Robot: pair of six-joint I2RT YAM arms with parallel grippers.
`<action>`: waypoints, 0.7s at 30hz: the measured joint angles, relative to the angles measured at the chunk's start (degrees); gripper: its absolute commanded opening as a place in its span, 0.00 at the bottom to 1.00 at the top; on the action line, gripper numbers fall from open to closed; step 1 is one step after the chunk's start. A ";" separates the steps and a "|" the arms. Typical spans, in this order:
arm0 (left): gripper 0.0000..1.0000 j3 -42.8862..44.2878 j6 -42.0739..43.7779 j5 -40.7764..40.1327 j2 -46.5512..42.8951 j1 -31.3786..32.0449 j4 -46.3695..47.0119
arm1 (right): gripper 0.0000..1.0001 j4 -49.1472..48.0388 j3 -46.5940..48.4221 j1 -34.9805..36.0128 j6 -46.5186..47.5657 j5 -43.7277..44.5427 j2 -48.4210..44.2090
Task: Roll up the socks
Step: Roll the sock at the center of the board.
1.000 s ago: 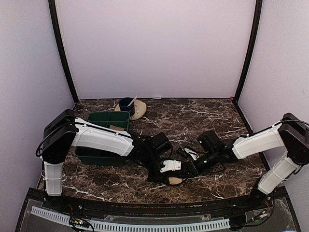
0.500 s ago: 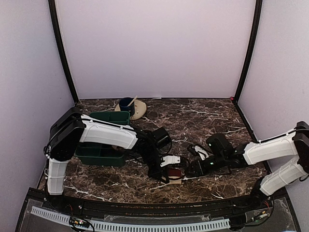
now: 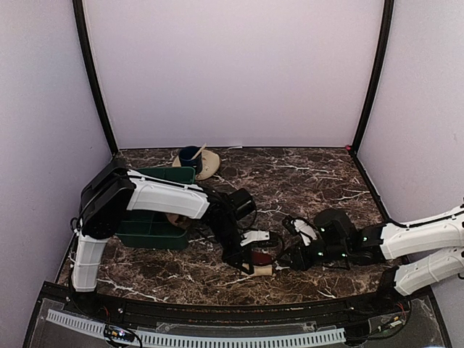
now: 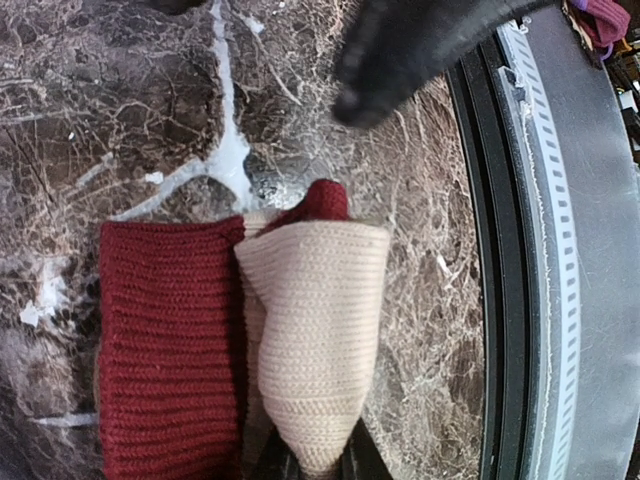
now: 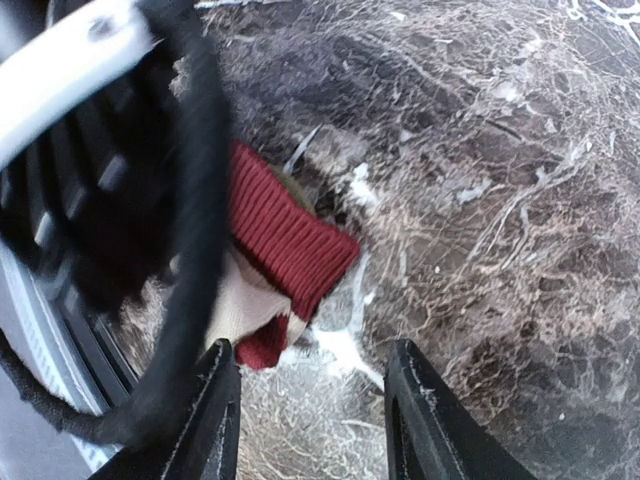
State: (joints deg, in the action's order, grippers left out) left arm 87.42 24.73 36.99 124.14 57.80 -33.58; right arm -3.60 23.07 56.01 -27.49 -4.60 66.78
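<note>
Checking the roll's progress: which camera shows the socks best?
Left wrist: the socks are large in the frame, red beside tan. Right wrist shows them partly hidden; top view, only a tiny patch.

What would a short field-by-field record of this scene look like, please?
socks: tan and dark red bundle on the marble table, near its front edge
left tool: closed on the tan end of the socks
right tool: open, empty, facing the socks
green bin: left side, partly under the left arm
blue cup: on a beige saucer at the back
</note>
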 measured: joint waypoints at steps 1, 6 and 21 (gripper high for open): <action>0.00 0.17 0.00 0.37 0.17 -0.13 -0.22 | 0.46 0.00 -0.37 1.03 0.09 1.07 -0.46; 0.00 1.53 -0.04 2.25 1.16 -0.72 -1.70 | 0.46 0.31 -1.36 5.99 1.20 5.09 -0.96; 0.00 3.65 -0.07 5.95 3.17 -1.79 -4.37 | 0.48 1.16 5.29 17.18 11.96 14.95 6.84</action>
State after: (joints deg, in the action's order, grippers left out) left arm 91.07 24.67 42.94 127.31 56.01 -37.95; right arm -2.44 28.36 73.19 -15.53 10.35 73.63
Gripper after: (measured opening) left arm 0.107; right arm 0.472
